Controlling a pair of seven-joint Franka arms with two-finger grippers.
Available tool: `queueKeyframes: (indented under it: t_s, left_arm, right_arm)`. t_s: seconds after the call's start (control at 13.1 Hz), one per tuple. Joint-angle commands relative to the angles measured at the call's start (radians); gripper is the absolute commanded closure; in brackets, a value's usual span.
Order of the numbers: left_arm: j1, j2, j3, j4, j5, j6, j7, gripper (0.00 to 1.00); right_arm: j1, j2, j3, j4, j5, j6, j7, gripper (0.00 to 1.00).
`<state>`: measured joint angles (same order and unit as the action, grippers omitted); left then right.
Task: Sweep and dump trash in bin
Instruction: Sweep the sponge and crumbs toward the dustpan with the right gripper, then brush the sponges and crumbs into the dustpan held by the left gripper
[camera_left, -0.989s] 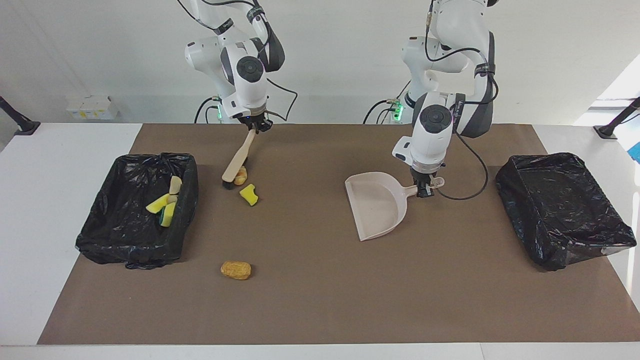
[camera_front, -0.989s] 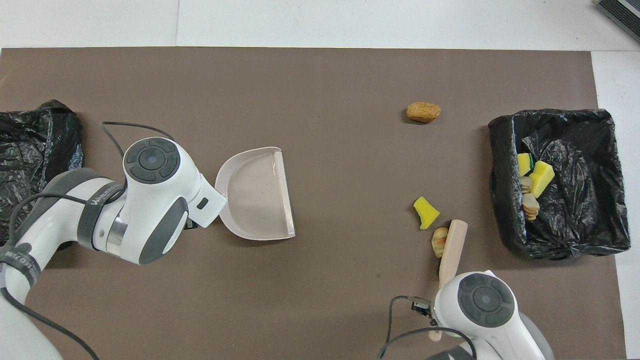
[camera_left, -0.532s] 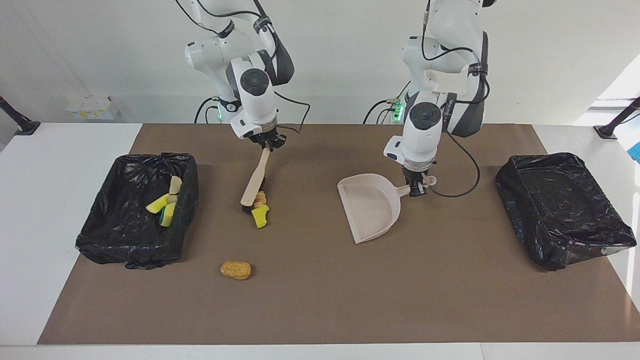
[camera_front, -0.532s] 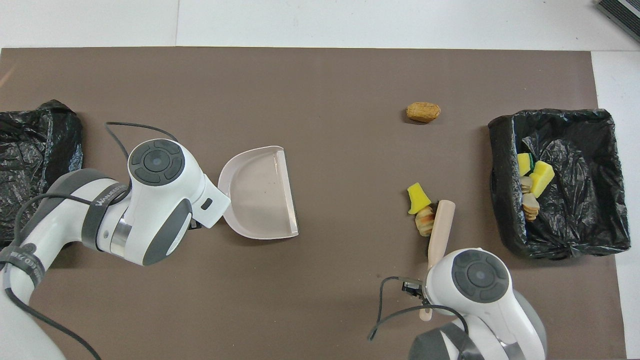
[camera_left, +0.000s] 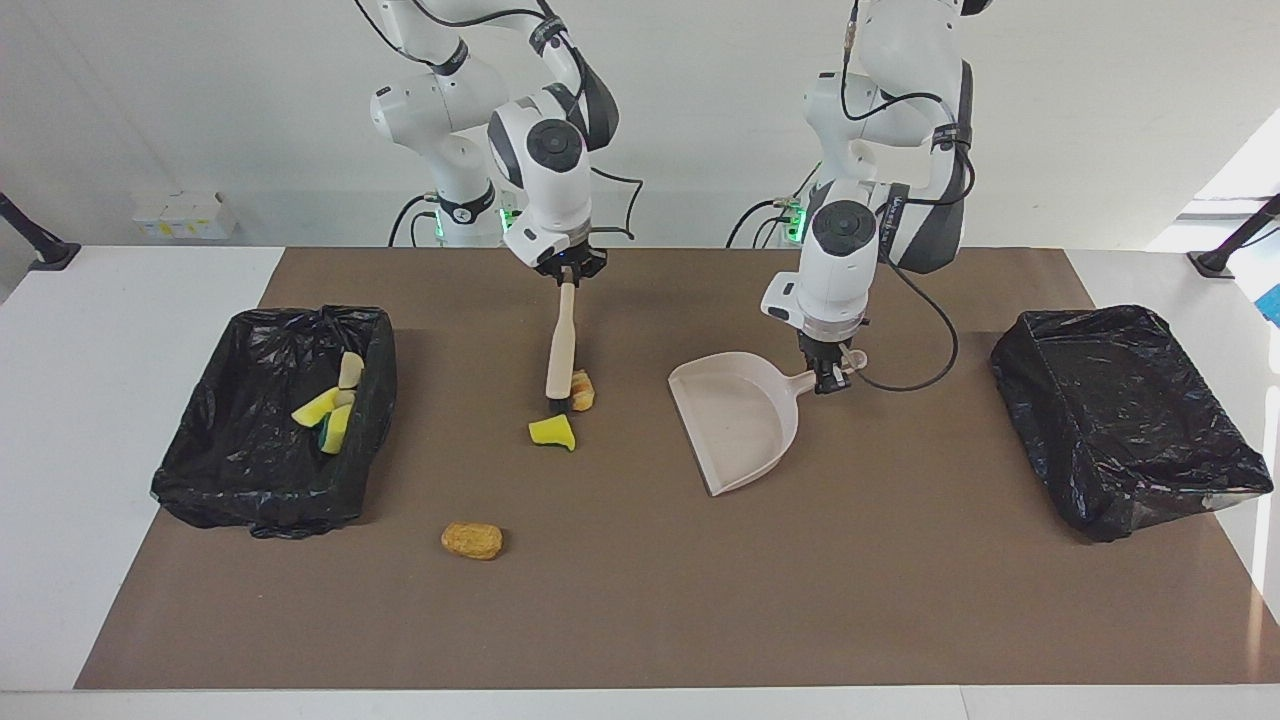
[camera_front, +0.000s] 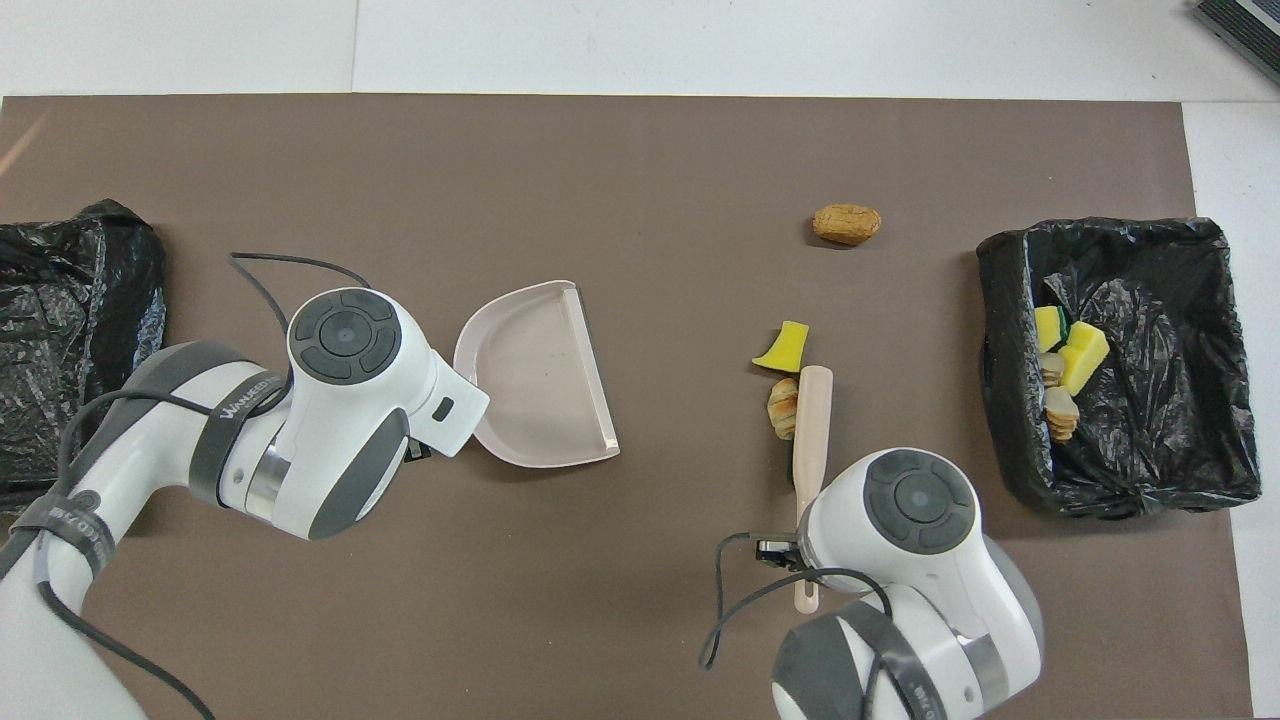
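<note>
- Right gripper (camera_left: 567, 272): wrist angled down, fingers pinched on the handle top of the brush (camera_left: 560, 345). Brush slants at a low angle, bristle end on the brown mat (camera_left: 640, 600).
- A golden-brown lump (camera_left: 581, 389) touches the brush head on the dustpan's side. A yellow sponge chunk (camera_left: 552, 433) lies at 6 o'clock of the bristles in the facing view, just beside them.
- Left gripper (camera_left: 828, 378): forearm vertical, fingers clamped on the handle of the dustpan (camera_left: 735, 425). Pan flat on the mat, open mouth toward the brush.
- Another golden-brown lump (camera_left: 472, 540) lies alone, farther from the robots, at 7 o'clock of the sponge chunk.
- The bin (camera_left: 275, 430) at the right arm's end holds yellow and pale scraps (camera_left: 333, 405).
- A second black-lined bin (camera_left: 1125, 415) sits at the left arm's end.
</note>
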<state>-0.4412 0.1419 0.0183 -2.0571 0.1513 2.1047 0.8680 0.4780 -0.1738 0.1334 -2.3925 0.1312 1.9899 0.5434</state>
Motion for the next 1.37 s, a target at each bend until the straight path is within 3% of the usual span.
queueKeyframes:
  t_s: [0.0,0.38,0.61,0.84,0.99,1.29]
  left_arm:
    - [-0.030,0.008,0.012,0.020,0.002,-0.029,-0.023,1.00]
    - [-0.106,-0.019,0.009,-0.008,0.074,-0.061,-0.021,1.00]
    - [-0.155,-0.041,0.009,-0.031,0.074,-0.089,-0.041,1.00]
    - [-0.169,-0.053,0.011,-0.043,0.079,-0.091,-0.110,1.00]
    - [-0.157,-0.054,0.011,-0.044,0.079,-0.098,-0.112,1.00]
    - [-0.146,-0.079,0.012,-0.097,0.079,-0.086,-0.115,1.00]
  right_arm:
    - [0.020,-0.029,0.002,0.015,0.030,-0.040,-0.027,1.00]
    - [-0.094,0.005,-0.008,0.121,0.005,-0.116,-0.045,1.00]
    - [-0.211,0.089,-0.006,0.196,-0.027,-0.074,-0.227,1.00]
    - [-0.243,0.192,-0.009,0.260,-0.064,-0.068,-0.246,1.00]
    - [-0.309,0.197,-0.005,0.262,-0.079,-0.082,-0.342,1.00]
    - [-0.305,0.191,-0.002,0.254,-0.154,-0.089,-0.459,1.00]
